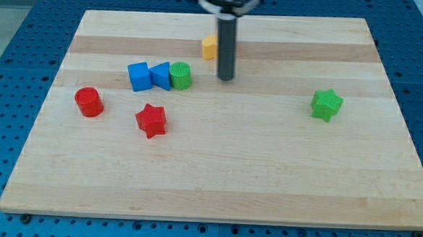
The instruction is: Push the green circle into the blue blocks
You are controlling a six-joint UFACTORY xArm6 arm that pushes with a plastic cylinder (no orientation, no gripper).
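The green circle (180,75) sits left of the board's middle, touching the right side of a blue triangle-like block (160,76). A blue cube (139,77) touches that block on its left. The three form a short row. My tip (226,79) is to the right of the green circle, a short gap away, at about the same height in the view. The rod rises from it toward the view's top.
A yellow block (209,47) lies just behind the rod, partly hidden by it. A red cylinder (89,101) and a red star (152,120) lie at lower left. A green star (327,104) is at the right. The wooden board (215,184) rests on a blue surface.
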